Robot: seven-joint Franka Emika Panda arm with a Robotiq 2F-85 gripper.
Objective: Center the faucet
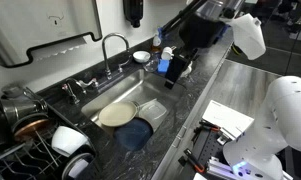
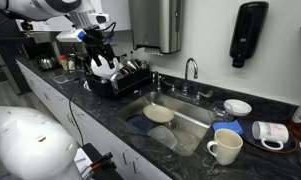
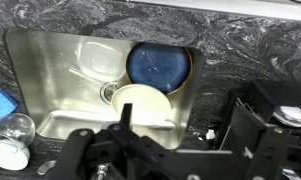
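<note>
Faucet (image 1: 115, 45) stands behind the sink (image 1: 90, 100), upper middle of the frame in an exterior view. I see my gripper (image 3: 180, 135) along the bottom of the wrist view, fingers apart and holding nothing, above the basin.

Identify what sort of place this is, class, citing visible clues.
Probably a shared office or lab kitchenette: a steel sink holding plates under a gooseneck faucet, a loaded dish rack on the dark stone counter, and a black wall dispenser.
</note>
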